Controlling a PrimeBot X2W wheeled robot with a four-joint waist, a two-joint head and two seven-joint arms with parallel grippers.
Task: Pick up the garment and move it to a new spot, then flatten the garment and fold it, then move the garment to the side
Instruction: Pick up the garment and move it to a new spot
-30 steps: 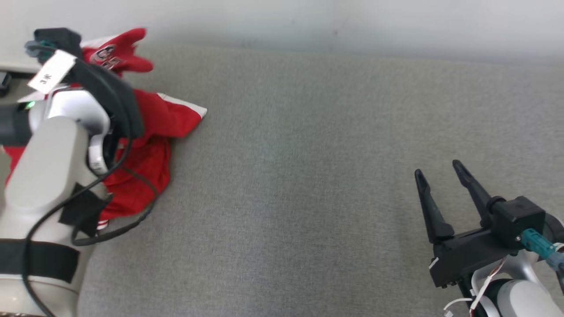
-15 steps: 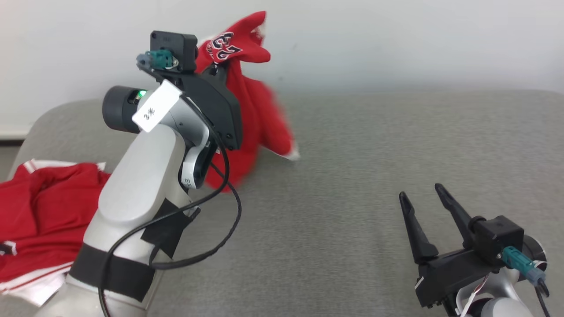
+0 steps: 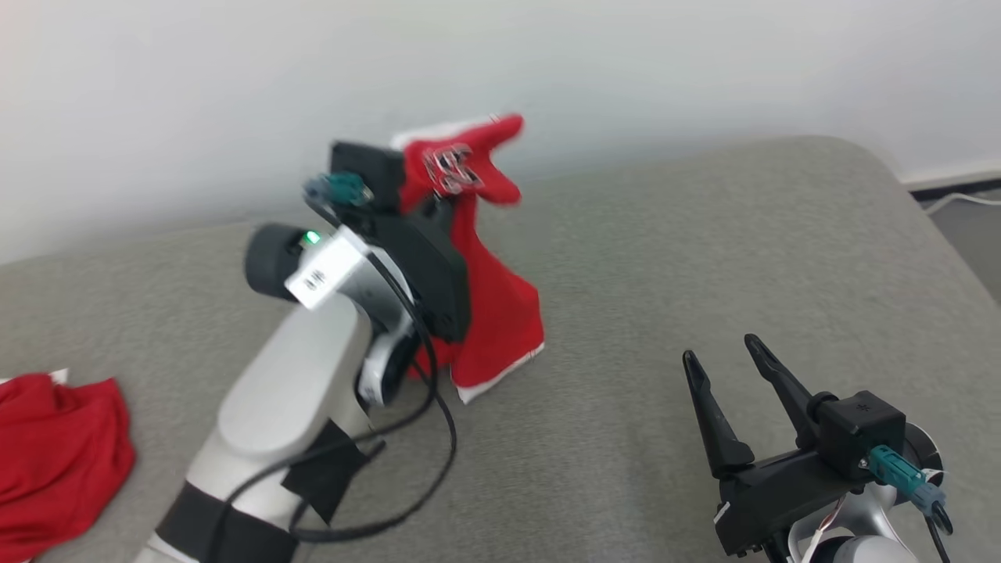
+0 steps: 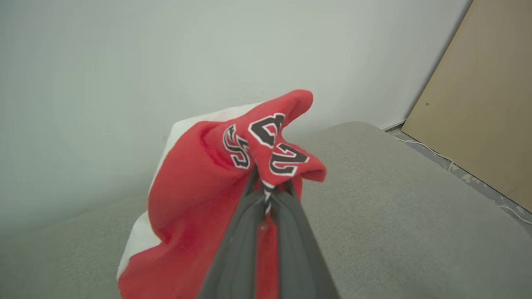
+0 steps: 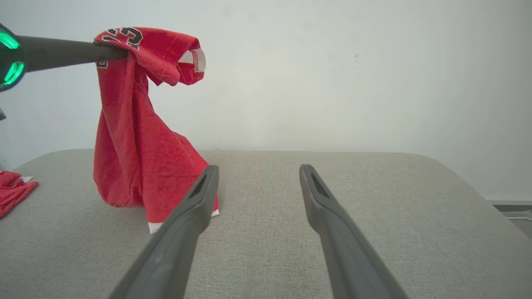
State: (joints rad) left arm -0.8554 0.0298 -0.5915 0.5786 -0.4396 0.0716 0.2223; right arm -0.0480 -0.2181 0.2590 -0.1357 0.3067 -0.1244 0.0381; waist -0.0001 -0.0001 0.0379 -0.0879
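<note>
Nearest you, at the lower right of the head view, your right gripper (image 3: 720, 349) hovers over the grey padded surface (image 3: 704, 234) with its two dark fingers spread wide and nothing between them. Its own wrist view shows the same broad gap, with the cushion beneath. Off to your left, a second red cloth (image 3: 55, 446) lies crumpled on the surface, well apart from both grippers. Further in, your left arm (image 3: 289, 391) rises from the lower left, with a black cable (image 3: 438, 438) looping off it and a green light (image 3: 313, 237) lit at the wrist. At its end your left gripper (image 4: 266, 185) is clamped tight on the red garment (image 3: 500, 313), pinching a bunched fold just beside the black-and-white lettering (image 4: 266, 145). A sliver of striped trim shows between the fingertips. The garment hangs from that pinch above the middle of the surface, left of your right gripper and apart from it. Its white-edged hem (image 3: 500, 375) reaches down to the cushion, though you cannot tell whether it rests there or just clears it. Beyond stands the pale wall (image 3: 235, 78), and the left wrist view shows a tan panel (image 4: 478, 104) at the far right.
</note>
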